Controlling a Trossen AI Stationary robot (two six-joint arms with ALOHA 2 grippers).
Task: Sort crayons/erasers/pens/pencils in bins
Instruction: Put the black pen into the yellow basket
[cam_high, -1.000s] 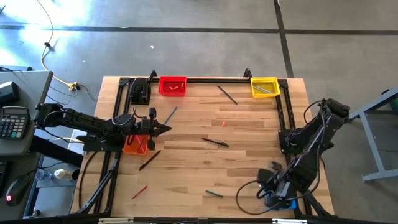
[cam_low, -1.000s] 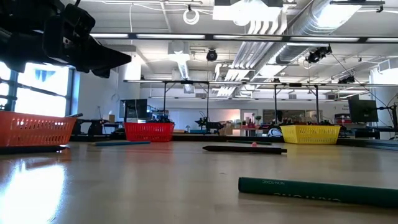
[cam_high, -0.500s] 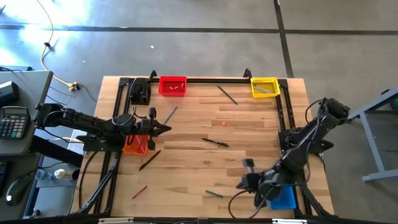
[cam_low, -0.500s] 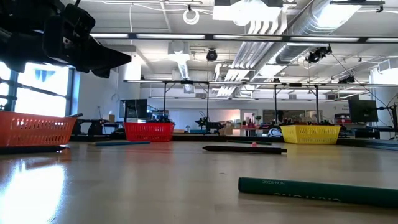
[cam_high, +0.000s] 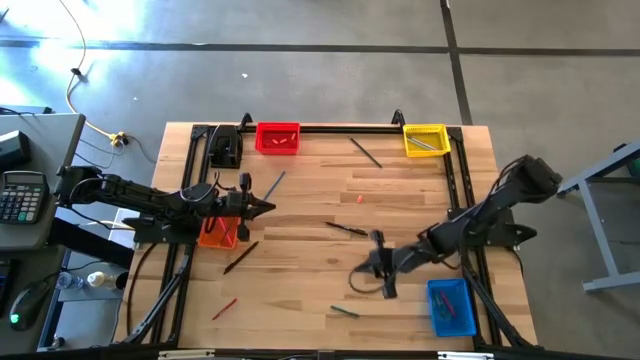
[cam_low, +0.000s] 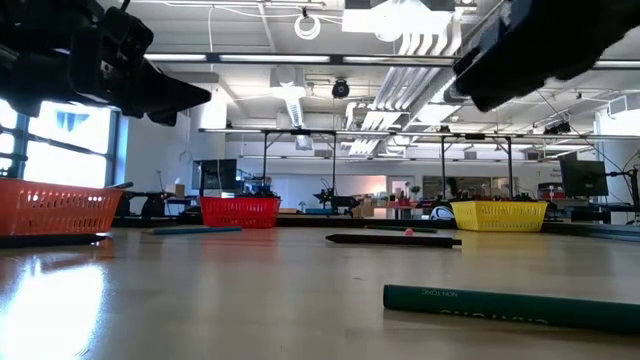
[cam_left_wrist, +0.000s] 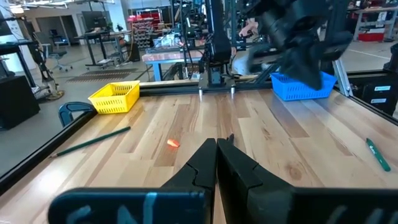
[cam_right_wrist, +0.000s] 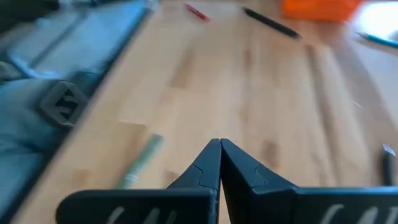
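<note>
My right gripper hangs shut above the wood table's middle right, with nothing in it; its own view shows the shut fingers over bare wood, a green stick beside them. My left gripper waits shut and level above the orange bin at the left. Loose on the table lie a black pen, a blue pen, a grey pencil, a dark stick, a red crayon, the green stick and a small pink-orange eraser.
The red bin and the yellow bin stand at the far edge. The blue bin sits at the near right, with sticks in it. A black frame runs along the table's sides. Bare wood lies between the scattered sticks.
My right gripper has swung from above the blue bin at the near right toward the table's middle, going left, a little toward the far edge and lower, and has rolled about its own axis. It now shows at the low view's top right. The blue bin stands uncovered.
</note>
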